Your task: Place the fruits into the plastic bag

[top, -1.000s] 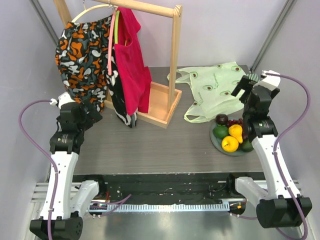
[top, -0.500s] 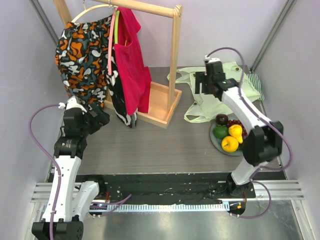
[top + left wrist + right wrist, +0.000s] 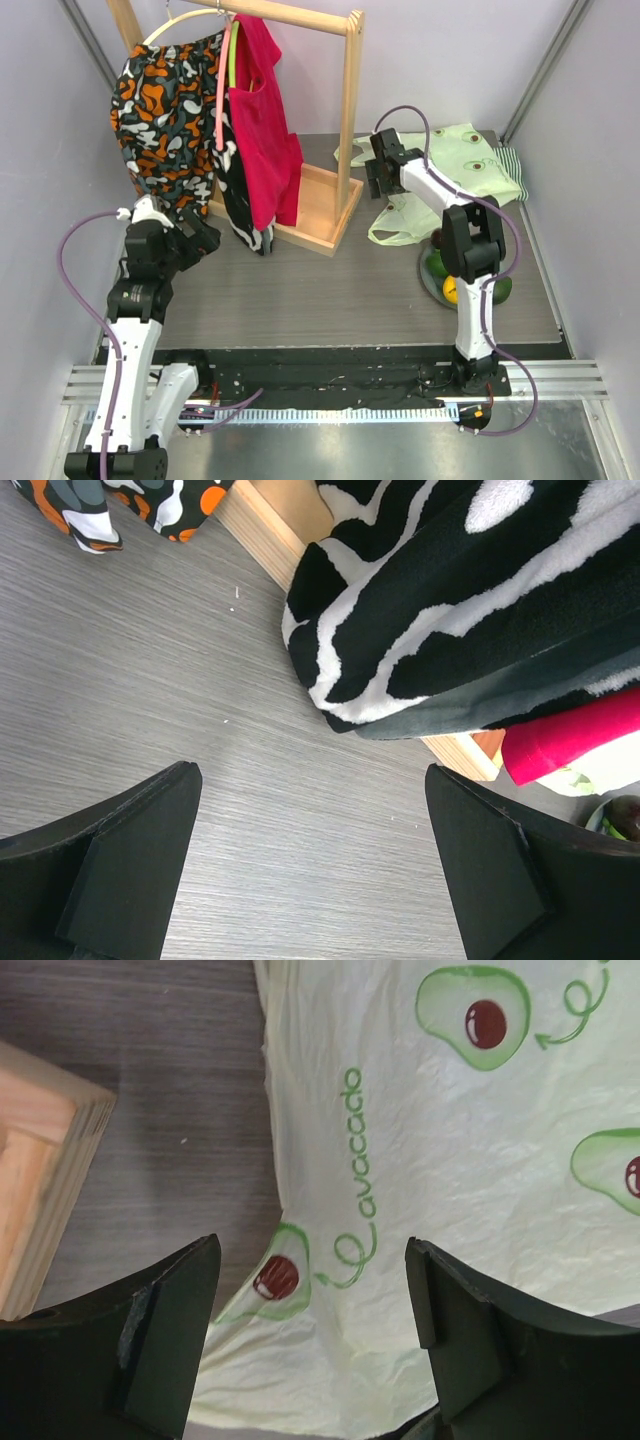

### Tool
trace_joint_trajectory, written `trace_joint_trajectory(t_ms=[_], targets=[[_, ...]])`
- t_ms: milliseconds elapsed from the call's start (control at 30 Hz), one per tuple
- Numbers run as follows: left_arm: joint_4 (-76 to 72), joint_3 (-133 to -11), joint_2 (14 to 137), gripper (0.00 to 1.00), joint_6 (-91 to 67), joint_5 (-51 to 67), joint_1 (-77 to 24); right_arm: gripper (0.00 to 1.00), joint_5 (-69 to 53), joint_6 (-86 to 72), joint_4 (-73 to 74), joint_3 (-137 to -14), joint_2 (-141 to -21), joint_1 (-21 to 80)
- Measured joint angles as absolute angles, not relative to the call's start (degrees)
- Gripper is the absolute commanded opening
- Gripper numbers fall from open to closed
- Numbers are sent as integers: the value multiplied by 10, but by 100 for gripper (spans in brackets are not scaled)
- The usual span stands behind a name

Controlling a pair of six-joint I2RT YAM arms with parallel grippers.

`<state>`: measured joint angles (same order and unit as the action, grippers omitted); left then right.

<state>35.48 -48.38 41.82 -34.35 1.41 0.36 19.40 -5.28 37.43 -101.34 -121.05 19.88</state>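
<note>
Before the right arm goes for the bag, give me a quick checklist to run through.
1. Right gripper open and empty: ok.
2. Over the plastic bag, at its edge: ok.
3. Bag mouth spread open: not ok, lies flat.
4. Clearance from wooden rack base: ok.
5. Fruits on the plate: ok, partly hidden.
6. Left gripper open, well away: ok.

Your right arm (image 3: pixel 440 190) reaches far forward from its base, the elbow opened out, the wrist ending just right of the wooden rack (image 3: pixel 325 195). Your right gripper (image 3: pixel 310 1250) points down, jaws spread wide with nothing between them. Your left arm (image 3: pixel 135 300) stands bent at the rack's near left. Your left gripper (image 3: pixel 308 780) tilts toward the rack's base, jaws equally wide and empty.
</note>
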Motion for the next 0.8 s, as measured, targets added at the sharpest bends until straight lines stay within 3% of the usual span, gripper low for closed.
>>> trace_joint_trajectory(t_ms=[233, 400, 700, 733, 800], targets=[[361, -483, 402, 100, -345, 14, 4, 81, 246, -14, 364, -1059, -1268, 198], [365, -483, 400, 100, -349, 14, 4, 72, 252, 8, 357, -1060, -1294, 198], [368, -483, 416, 100, -354, 21, 4, 35, 254, 16, 356, -1080, -1324, 191], [368, -483, 415, 100, -353, 22, 4, 21, 254, 16, 356, -1080, -1324, 190], [369, -483, 415, 100, -353, 22, 4, 10, 253, 18, 356, -1081, -1324, 185]])
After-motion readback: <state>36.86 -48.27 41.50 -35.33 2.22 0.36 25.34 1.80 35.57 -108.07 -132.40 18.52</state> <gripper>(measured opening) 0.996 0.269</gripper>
